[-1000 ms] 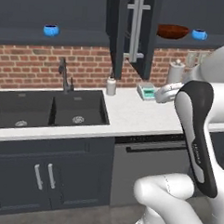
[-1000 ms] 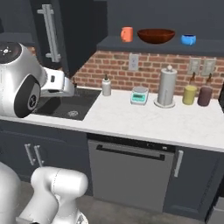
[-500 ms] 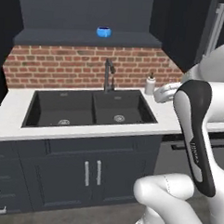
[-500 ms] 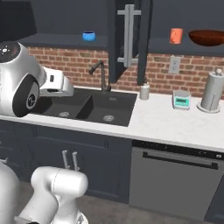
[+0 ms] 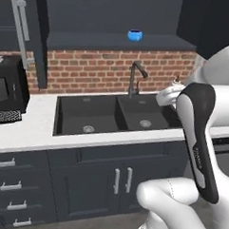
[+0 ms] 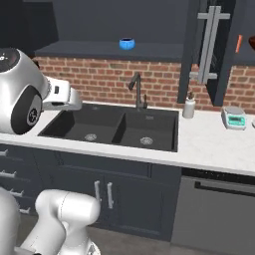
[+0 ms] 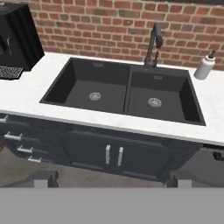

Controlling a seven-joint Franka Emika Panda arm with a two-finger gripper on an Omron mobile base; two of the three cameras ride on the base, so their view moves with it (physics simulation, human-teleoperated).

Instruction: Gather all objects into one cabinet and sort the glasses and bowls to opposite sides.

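So right now the gripper [image 7: 112, 177] is spread wide with nothing between its fingers [image 7: 43, 178], and it's pointed down at the black double sink [image 7: 124, 92]. The faucet [image 7: 153, 43] sits past the fingertips toward the brick wall, and the soap bottle [image 7: 204, 66] is off to the right of the right finger.

The blue cup [image 5: 135, 35] is way above all that, sitting alone on the open cabinet's shelf floor [image 5: 91, 40], well clear of the fingers. A sliver of orange [image 6: 239, 43] peeks out beyond the open cabinet door [image 6: 207, 45], probably the mug, though it's too cropped to be sure.

My worry: the hand has to swing from sink level up to that shelf. If it comes up too steep it could clip the shelf's front edge, or nudge the cup backward before the fingers are around it.
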